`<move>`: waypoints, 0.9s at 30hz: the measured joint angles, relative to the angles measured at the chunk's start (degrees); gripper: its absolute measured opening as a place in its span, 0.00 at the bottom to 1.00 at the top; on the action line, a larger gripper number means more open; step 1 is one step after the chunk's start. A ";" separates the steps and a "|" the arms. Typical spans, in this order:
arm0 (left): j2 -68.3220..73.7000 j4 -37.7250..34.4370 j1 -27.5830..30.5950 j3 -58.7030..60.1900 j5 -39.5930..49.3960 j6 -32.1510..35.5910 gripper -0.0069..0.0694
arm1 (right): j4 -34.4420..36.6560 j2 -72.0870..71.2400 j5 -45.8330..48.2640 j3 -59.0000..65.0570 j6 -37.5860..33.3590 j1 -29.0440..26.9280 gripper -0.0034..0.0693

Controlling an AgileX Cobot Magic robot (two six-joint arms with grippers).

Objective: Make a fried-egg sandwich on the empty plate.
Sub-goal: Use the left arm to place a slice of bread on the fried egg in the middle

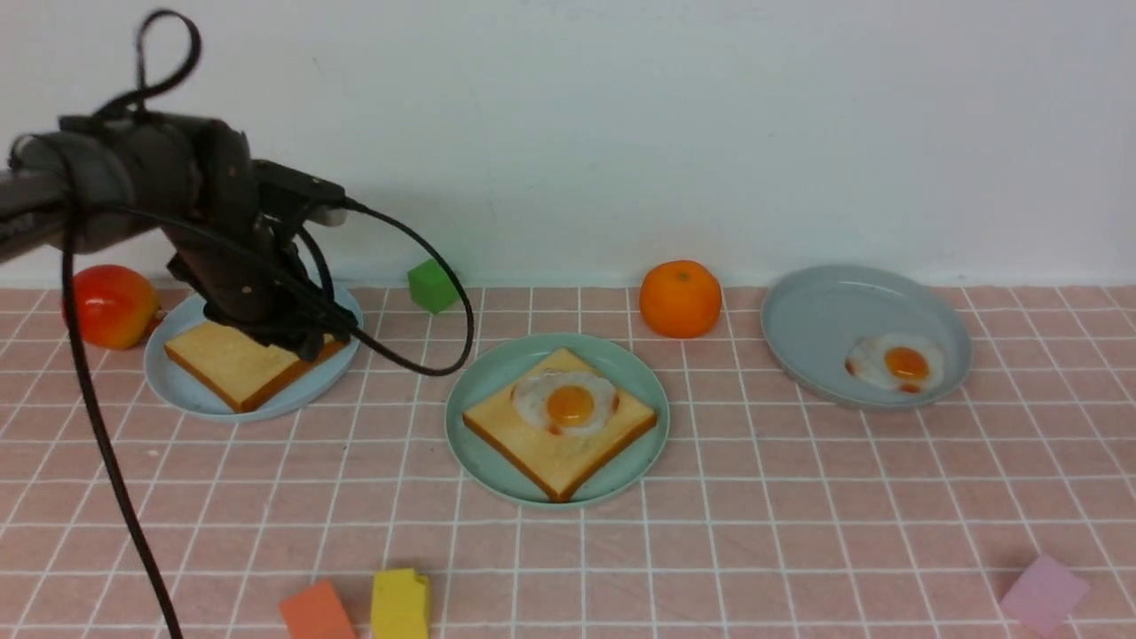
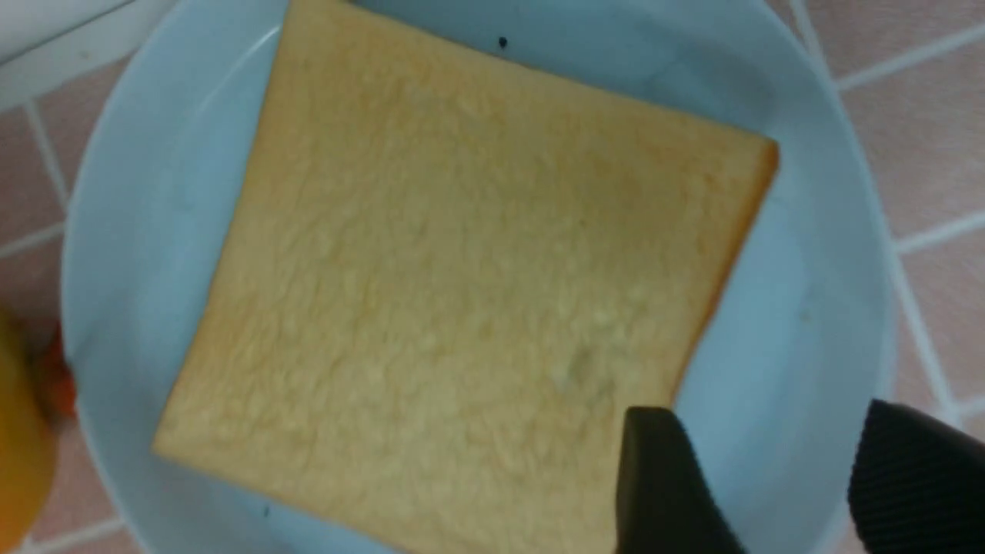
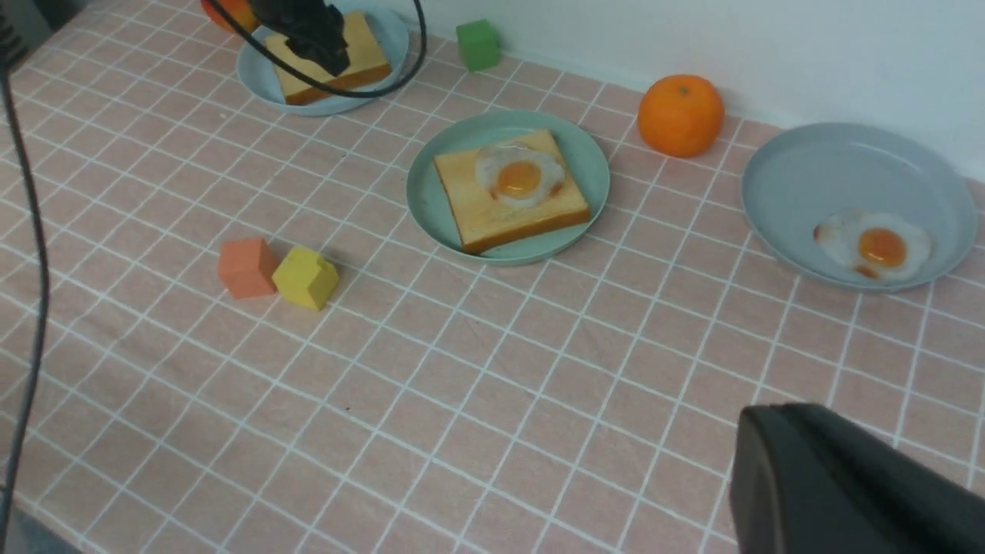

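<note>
A: Sandwich status?
B: Mint-green plate (image 1: 484, 461), centre of the front view, carries one toast slice (image 1: 541, 448) with the fried egg (image 1: 569, 404) on top. The second toast slice (image 1: 232, 366) lies flat on the pale blue plate (image 1: 173, 386), left of frame. Top slice not yet on, I'd judge.
A: Claws?
B: Left claw (image 2: 769, 435) at that slice's corner, fingers spread, nothing between them. Right claw (image 3: 831, 469) shut, well away.
A: How will the toast handle?
B: Looks light and stiff (a prop, likely). Pinch across a crust edge near the corner; the plate's low rim crowds the lower finger. The glossy egg may slide if the slice lands skewed.
A: Surroundings?
B: Pink checked cloth on the tabletop (image 1: 799, 515), white wall behind. Mandarin (image 1: 680, 298) and yellow block (image 1: 399, 603) sit clear of the path.
</note>
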 joint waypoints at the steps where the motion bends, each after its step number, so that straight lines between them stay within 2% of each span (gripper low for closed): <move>1: 0.13 0.21 0.00 -0.05 -0.22 0.00 0.57 | 0.01 0.00 0.00 0.00 0.00 0.00 0.05; 6: 3.13 5.37 0.00 -0.05 -3.36 -0.06 0.57 | 0.58 0.37 -0.05 0.00 0.05 0.00 0.05; 14: 5.10 7.10 0.00 -0.18 -5.87 -0.06 0.52 | 1.41 0.37 -0.21 0.00 0.05 0.00 0.05; 19: 5.28 7.23 0.00 -0.39 -5.87 -0.06 0.39 | 2.04 0.37 -0.21 0.00 0.05 0.00 0.05; 22: 5.36 7.23 0.00 -0.54 -5.65 -0.06 0.23 | 2.46 0.37 -0.21 0.00 0.05 0.00 0.05; 23: 5.36 7.23 0.00 -0.54 -5.65 -0.06 0.23 | 2.46 0.37 -0.21 0.00 0.05 0.00 0.05; 24: 5.36 7.30 -0.05 -0.58 -5.46 -0.06 0.14 | 2.74 0.37 -0.21 0.00 0.05 0.00 0.05; 27: 5.27 7.90 -0.05 -0.65 -5.05 -0.06 0.12 | 3.14 0.37 -0.21 0.00 0.05 0.00 0.05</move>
